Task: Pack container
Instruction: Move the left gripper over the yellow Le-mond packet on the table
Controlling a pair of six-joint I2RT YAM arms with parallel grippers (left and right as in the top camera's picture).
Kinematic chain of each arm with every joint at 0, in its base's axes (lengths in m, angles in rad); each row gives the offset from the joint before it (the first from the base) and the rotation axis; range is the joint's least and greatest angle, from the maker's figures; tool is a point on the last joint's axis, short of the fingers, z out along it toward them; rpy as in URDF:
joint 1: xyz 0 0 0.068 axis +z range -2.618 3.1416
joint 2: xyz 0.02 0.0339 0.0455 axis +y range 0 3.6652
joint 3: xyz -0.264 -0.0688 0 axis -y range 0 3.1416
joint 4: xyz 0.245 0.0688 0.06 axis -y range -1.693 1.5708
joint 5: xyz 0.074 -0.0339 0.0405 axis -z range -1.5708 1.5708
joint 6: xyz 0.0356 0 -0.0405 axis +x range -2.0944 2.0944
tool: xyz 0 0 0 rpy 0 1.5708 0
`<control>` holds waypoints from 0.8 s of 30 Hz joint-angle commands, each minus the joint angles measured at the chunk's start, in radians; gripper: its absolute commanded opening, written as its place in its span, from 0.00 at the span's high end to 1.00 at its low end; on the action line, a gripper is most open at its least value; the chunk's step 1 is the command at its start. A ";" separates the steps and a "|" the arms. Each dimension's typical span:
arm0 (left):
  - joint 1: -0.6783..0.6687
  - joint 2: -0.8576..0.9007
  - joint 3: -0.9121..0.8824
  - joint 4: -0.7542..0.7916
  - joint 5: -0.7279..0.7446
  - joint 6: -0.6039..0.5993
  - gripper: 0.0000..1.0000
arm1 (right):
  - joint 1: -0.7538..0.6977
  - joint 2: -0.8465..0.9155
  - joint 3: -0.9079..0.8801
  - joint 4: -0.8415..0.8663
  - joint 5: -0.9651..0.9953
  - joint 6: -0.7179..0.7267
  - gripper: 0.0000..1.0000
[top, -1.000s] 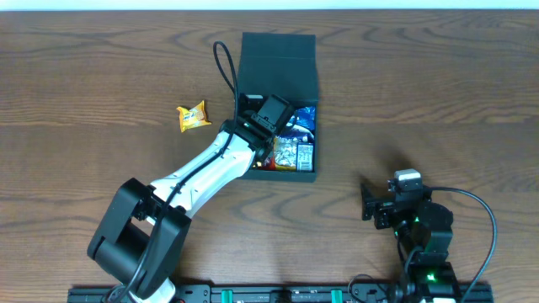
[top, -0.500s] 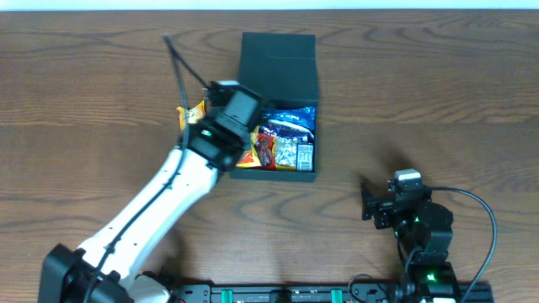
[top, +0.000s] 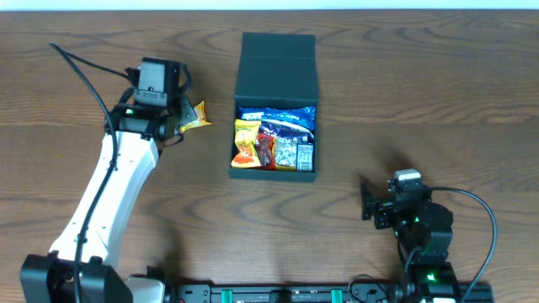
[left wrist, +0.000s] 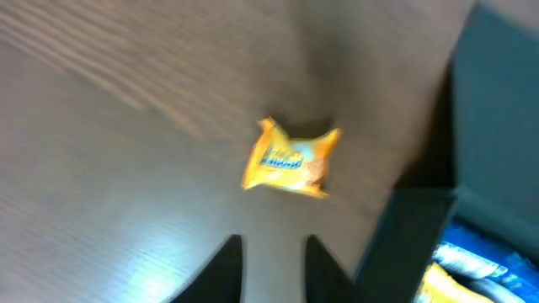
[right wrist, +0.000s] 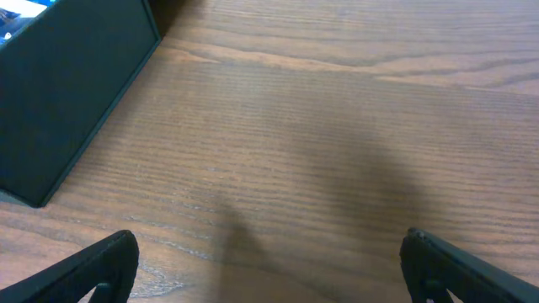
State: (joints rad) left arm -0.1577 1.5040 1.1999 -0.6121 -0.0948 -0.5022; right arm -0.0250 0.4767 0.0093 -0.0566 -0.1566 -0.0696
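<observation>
The container [top: 274,168], a dark square box with its flap lid [top: 278,63] standing open, holds several snack packets, among them a yellow one [top: 246,141] and a blue one [top: 288,126]. A loose yellow packet [top: 196,116] lies on the table left of it. My left gripper [top: 173,122] hovers just left of that packet. In the left wrist view the packet [left wrist: 290,160] lies ahead of the left gripper [left wrist: 274,252], whose jaws stand slightly open with only table between them. My right gripper [right wrist: 269,252] rests wide open and holds nothing.
The container's dark wall [right wrist: 67,93] stands to the left in the right wrist view and fills the right side [left wrist: 497,109] of the left wrist view. The right arm [top: 413,219] sits at the front right on the wooden table [top: 421,101].
My left arm has swung left, away from above the container to beside the loose yellow packet, and its jaws have parted a little. The right arm has not moved.
</observation>
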 commanded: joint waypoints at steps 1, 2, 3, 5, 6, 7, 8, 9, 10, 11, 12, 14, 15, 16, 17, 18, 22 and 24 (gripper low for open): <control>0.008 0.058 0.002 0.047 0.062 -0.007 0.63 | -0.006 -0.005 -0.004 0.000 0.003 0.005 0.01; 0.008 0.073 0.002 0.067 0.063 -0.007 0.60 | -0.006 -0.005 -0.004 0.000 0.003 0.005 0.01; 0.008 0.094 0.002 0.087 0.063 -0.007 0.56 | -0.006 -0.005 -0.004 0.000 0.002 0.005 0.01; 0.008 0.126 0.002 0.098 0.063 -0.025 0.56 | -0.006 -0.005 -0.004 0.000 0.002 0.005 0.01; 0.008 0.144 0.002 0.098 0.063 -0.079 0.55 | -0.006 -0.005 -0.004 0.000 0.002 0.005 0.01; 0.008 0.158 0.002 0.098 0.063 -0.131 0.52 | -0.006 -0.005 -0.004 0.000 0.002 0.005 0.01; 0.008 0.176 0.002 0.098 0.063 -0.201 0.36 | -0.006 -0.005 -0.004 0.000 0.002 0.005 0.01; 0.008 0.192 0.002 0.098 0.063 -0.279 0.32 | -0.006 -0.005 -0.004 0.000 0.003 0.005 0.01; 0.008 0.205 0.002 0.098 0.063 -0.344 0.28 | -0.006 -0.005 -0.004 0.000 0.003 0.005 0.01; 0.008 0.220 0.002 0.105 0.069 -0.439 0.20 | -0.006 -0.005 -0.004 0.000 0.003 0.005 0.01; 0.008 0.228 0.002 0.114 0.078 -0.507 0.08 | -0.006 -0.005 -0.004 0.000 0.003 0.005 0.01; 0.008 0.237 0.002 0.132 0.106 -0.632 0.05 | -0.006 -0.005 -0.004 0.000 0.003 0.005 0.01; 0.008 0.238 0.002 0.137 0.118 -0.682 0.05 | -0.006 -0.005 -0.004 0.000 0.002 0.005 0.01; 0.008 0.238 0.002 0.148 0.121 -0.750 0.05 | -0.006 -0.005 -0.004 0.000 0.002 0.005 0.01; 0.007 0.238 0.002 0.153 0.121 -0.801 0.05 | -0.006 -0.005 -0.004 0.000 0.003 0.005 0.01; 0.007 0.238 0.002 0.156 0.121 -0.858 0.05 | -0.006 -0.005 -0.004 0.000 0.002 0.005 0.01; 0.006 0.243 0.001 0.154 0.123 -1.138 0.05 | -0.006 -0.005 -0.004 0.000 0.003 0.005 0.01; 0.006 0.250 0.000 0.156 0.147 -1.292 0.05 | -0.006 -0.005 -0.004 0.000 0.002 0.005 0.01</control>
State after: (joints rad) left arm -0.1532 1.7325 1.1999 -0.4580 0.0280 -1.5150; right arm -0.0250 0.4767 0.0093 -0.0563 -0.1570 -0.0696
